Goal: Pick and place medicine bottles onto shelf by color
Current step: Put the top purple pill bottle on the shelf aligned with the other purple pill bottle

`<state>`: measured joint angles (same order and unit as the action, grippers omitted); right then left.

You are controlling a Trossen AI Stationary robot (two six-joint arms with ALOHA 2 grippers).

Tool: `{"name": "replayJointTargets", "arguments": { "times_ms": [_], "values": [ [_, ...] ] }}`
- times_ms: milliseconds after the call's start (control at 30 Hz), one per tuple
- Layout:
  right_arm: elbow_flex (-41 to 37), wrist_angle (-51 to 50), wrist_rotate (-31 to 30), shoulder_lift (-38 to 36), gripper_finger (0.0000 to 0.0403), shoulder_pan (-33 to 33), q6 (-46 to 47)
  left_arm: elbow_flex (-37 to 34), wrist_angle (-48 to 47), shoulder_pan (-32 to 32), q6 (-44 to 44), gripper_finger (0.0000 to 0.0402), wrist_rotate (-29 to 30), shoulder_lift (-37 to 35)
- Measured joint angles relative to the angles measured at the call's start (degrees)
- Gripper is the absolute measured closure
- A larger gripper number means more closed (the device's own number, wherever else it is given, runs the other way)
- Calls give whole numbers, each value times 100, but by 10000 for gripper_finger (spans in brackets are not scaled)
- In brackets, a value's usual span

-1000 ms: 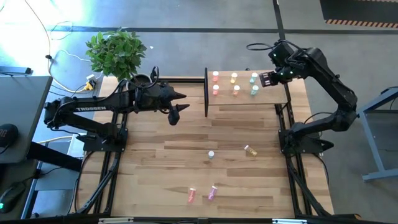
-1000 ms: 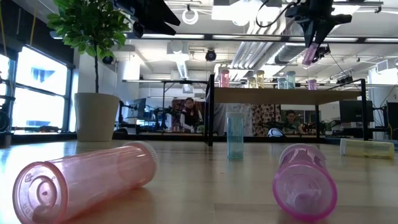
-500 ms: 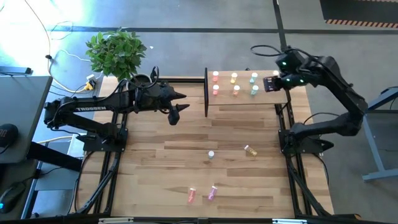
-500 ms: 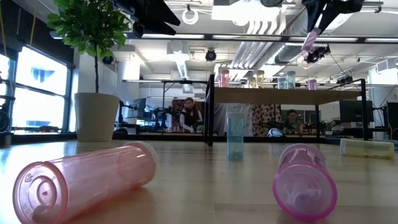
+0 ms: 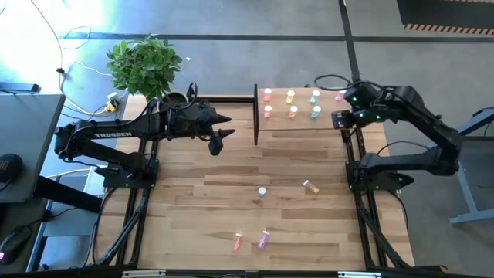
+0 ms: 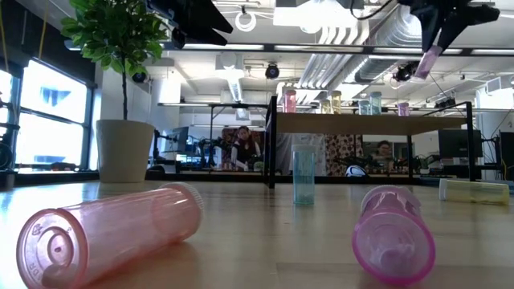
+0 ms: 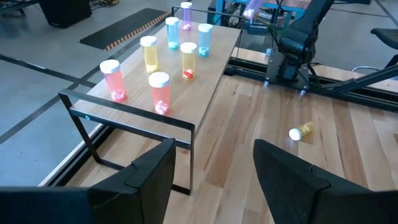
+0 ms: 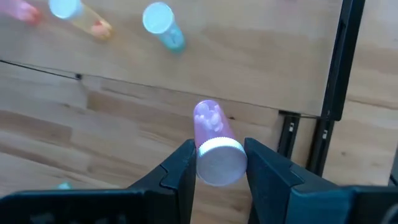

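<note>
The plant (image 5: pixel 145 63) stands at the table's (image 5: pixel 201 208) far left corner, clear of the work. Beside it the left gripper (image 5: pixel 220 133) waits in the air just short of the shelf's (image 5: pixel 324 122) near end, fingers (image 7: pixel 149 171) apart and holding nothing; its wrist view looks along the board, so it seems parked where it can reach without crowding the other arm.

On the shelf the bottles stand upright in pairs by colour: red-pink ones (image 7: pixel 113 79) nearest the left arm, then yellow (image 7: pixel 149 53), then pale blue-green (image 7: pixel 172 32), with one magenta bottle (image 7: pixel 186 15) at the far end (its partner spot looks empty). That order suggests each colour gets its own place along the board.

Four bottles remain on the table: a pale one (image 5: pixel 262 191) upright in the middle, a yellow one (image 5: pixel 311 187) lying to its right, and a pink (image 5: pixel 238 242) and a magenta one (image 5: pixel 263 239) lying near the front edge.

At the shelf's right end the right gripper (image 5: pixel 340 119) is clamped on a magenta bottle (image 8: pixel 213 142), gripping it at the white cap with the body pointing forward. It hangs above the table just off the board's front edge, not yet over the magenta spot, so the placing is likely the step in hand.
</note>
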<state>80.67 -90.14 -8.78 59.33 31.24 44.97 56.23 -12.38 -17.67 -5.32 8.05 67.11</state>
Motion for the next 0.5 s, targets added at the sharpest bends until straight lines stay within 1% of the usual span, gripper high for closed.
{"name": "replayJointTargets", "arguments": {
  "times_ms": [100,200,400,500],
  "values": [
    [9,4,7,88,290,107,-106,0,0,0,0,194,0,0],
    [213,12,7,299,290,217,-304,0,0,0,1,194,2,0],
    [862,24,-70,935,290,388,-1030,0,0,0,2,194,4,0],
    [1127,21,-137,1271,290,598,-1394,0,0,0,0,194,4,0]
  ]
}}
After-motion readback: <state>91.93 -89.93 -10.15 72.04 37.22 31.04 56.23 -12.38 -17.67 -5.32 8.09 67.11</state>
